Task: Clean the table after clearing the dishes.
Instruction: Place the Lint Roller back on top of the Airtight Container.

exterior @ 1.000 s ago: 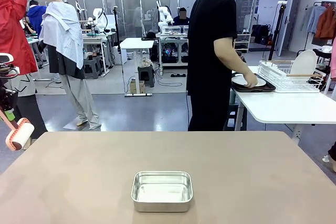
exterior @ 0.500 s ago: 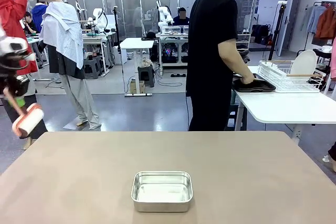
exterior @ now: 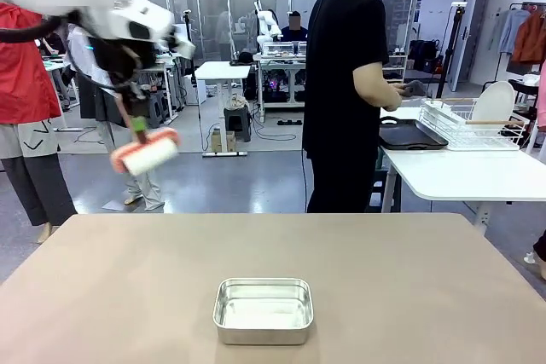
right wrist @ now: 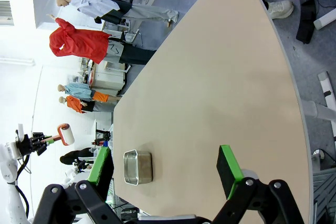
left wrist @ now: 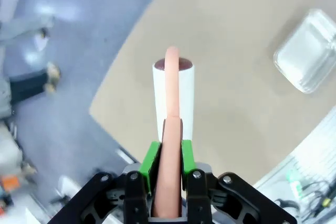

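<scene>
Left gripper (left wrist: 167, 179), jaws clamped on the pink roller (exterior: 146, 153) handle, has swung up from 9 to roughly 10 o'clock over the counter (exterior: 384, 279), dishes apparently gone (tray (exterior: 411, 135) at 2 o'clock), so wiping's next; right gripper (right wrist: 165, 169) jaws wide, empty.

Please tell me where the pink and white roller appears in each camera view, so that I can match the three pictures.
Front view: the roller hangs upper left, above the floor beyond the table's far left edge, held by the left pincer.
Left wrist view: centre, the roller points up from the pincer, over the table's edge.
Right wrist view: small, far left, the roller.
Shared landmark: the steel pan.
</scene>
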### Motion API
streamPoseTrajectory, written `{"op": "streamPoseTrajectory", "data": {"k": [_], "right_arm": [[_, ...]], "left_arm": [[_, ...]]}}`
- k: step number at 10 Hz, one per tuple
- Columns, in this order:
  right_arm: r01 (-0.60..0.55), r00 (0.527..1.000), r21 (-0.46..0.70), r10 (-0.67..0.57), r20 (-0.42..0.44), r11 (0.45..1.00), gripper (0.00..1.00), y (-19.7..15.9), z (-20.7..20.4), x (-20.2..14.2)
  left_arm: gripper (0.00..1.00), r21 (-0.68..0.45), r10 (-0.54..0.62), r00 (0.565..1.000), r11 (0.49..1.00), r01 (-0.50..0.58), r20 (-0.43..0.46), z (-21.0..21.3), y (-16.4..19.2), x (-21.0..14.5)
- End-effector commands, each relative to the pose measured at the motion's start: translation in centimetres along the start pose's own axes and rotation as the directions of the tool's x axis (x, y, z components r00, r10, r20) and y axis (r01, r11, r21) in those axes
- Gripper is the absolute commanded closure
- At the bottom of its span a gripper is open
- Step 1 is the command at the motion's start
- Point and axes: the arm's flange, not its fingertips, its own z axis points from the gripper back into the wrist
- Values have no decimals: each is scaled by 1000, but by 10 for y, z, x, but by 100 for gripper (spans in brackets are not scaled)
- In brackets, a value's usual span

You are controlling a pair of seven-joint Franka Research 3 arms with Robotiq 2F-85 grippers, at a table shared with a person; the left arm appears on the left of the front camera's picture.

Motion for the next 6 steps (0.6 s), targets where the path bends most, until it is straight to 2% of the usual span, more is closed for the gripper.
{"op": "streamPoseTrajectory", "data": {"k": [1, 2, 3, 4, 5, 6], "right_arm": [[1, 1000, 13, -1, 9, 1000, 0, 2, 0, 0], [1, 1000, 13, -1, 9, 1000, 0, 2, 0, 0], [1, 1000, 13, -1, 9, 1000, 0, 2, 0, 0], [1, 1000, 13, -1, 9, 1000, 0, 2, 0, 0], [1, 1000, 13, -1, 9, 1000, 0, 2, 0, 0], [1, 1000, 13, -1, 9, 1000, 0, 2, 0, 0]], "left_arm": [[78, -22, -344, 937, 938, 345, 62, -17, -44, 14], [78, -56, -435, 896, 896, 441, 87, -20, -73, 23], [78, -92, -476, 870, 868, 488, 129, -27, -97, 31], [78, -134, -503, 854, 844, 519, 133, -39, -111, 33], [78, -185, -465, 878, 858, 478, 113, -50, -116, 34], [78, -173, -495, 856, 839, 515, 147, -49, -118, 30]]}}
